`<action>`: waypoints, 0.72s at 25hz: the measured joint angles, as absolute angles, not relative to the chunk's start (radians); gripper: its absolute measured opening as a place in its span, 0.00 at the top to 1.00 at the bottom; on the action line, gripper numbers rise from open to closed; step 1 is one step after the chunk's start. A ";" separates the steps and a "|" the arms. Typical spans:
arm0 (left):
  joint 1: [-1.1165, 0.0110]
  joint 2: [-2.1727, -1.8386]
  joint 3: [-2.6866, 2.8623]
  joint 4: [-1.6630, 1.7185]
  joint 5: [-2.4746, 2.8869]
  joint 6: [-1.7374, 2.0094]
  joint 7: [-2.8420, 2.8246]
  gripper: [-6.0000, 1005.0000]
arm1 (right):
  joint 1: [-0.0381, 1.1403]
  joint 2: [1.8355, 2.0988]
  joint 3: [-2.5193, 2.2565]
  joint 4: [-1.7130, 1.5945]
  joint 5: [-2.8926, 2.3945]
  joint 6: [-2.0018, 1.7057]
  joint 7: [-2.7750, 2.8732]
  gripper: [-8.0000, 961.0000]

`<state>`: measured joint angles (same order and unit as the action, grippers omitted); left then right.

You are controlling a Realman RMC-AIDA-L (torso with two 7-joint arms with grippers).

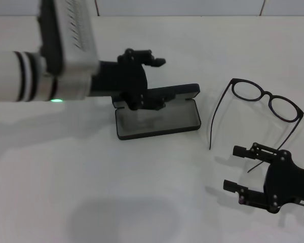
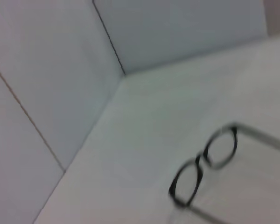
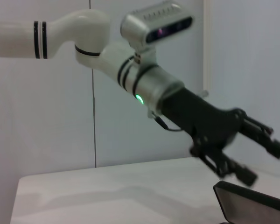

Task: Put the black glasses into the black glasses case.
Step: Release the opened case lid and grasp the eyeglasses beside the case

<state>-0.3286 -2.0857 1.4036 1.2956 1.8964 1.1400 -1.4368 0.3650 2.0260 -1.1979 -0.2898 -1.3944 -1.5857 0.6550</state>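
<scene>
**Head view: case open, glasses waiting on the right**

Head view shows the black glasses case [image 1: 159, 119] lying open on the white desk [image 1: 91, 192], grey lining up, lid standing at its far edge. The left claw [image 1: 142, 81] hovers over the case's far-left part, close to the lid; its fingers are spread and hold nothing, as the right wrist view also shows [image 3: 259, 156]. The black glasses [image 1: 266, 98] rest on the desk well right of the case, lenses far, both temples unfolded and pointing near. The right claw [image 1: 238, 169] sits near-right, just beside the tip of the right temple, jaws parted and empty.

Risks, as I judge them: the temples are thin and splayed, so a pinch on 1 temple could twist the frame or let it swing and slip. Unfolded, the glasses may not fit the tray and could catch its rim. The left claw crowding the lid could knock it shut or block the drop.

Open desk lies between glasses and case, and in front of the case, giving the right arm room. Walls stand behind the desk's far edge.
</scene>
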 joint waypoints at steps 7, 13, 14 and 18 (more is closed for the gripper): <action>-0.325 -2.085 1.088 1.179 1.743 1.456 -1.495 0.25 | 0.364 2.023 -1.195 -0.290 -1.369 -1.593 0.659 0.25; -0.323 -2.056 0.828 0.958 1.724 1.684 -1.393 0.25 | 0.358 2.019 -1.195 -0.293 -1.342 -1.596 0.660 0.25; -0.311 -2.046 0.796 0.899 1.727 1.720 -1.334 0.25 | 0.357 2.019 -1.195 -0.294 -1.336 -1.596 0.660 0.25; -0.242 -2.040 0.770 0.796 1.774 1.745 -1.140 0.25 | 0.358 2.017 -1.192 -0.297 -1.329 -1.585 0.660 0.25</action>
